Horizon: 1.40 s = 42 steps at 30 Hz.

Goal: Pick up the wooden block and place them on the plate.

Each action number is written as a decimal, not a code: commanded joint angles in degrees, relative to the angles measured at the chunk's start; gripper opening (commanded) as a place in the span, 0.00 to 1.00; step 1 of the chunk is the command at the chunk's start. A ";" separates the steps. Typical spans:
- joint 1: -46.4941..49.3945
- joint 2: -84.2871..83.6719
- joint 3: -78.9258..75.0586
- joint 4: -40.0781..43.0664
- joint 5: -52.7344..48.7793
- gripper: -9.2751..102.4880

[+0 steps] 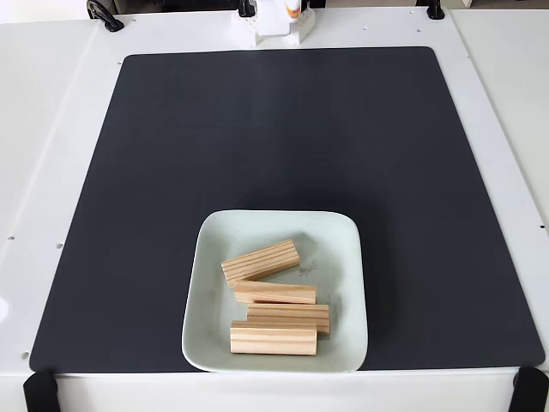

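Gripper state: cannot tell. Just the arm base (276,21) is sitting at the top edge of the fixed view, so the fingers could be spread or pressed together.

Four blocks are lying inside the plate (343,232), which is resting near the front edge of the dark mat (274,129). Top block (261,262) is lying tilted, its lower edge meeting the second block (274,293). Second is touching the third (289,317); third is sitting against the front block (273,337). None is lying on the mat.

Judgement: task is looking complete.

Risks from here:
- Blocks are crowding the plate's centre and front; any further reach into the plate could be knocking one out over the rim.
- Top block is leaning on its neighbour at an angle; a bump could be sliding it.
- Plate is sitting close to the mat's front edge; a push toward the front could be shifting it off the mat.
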 commanded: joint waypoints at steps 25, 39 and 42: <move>-1.23 44.65 35.16 33.84 -0.62 0.08; -1.49 44.30 34.80 39.11 -0.53 0.08; -1.58 44.30 34.80 39.11 -0.53 0.08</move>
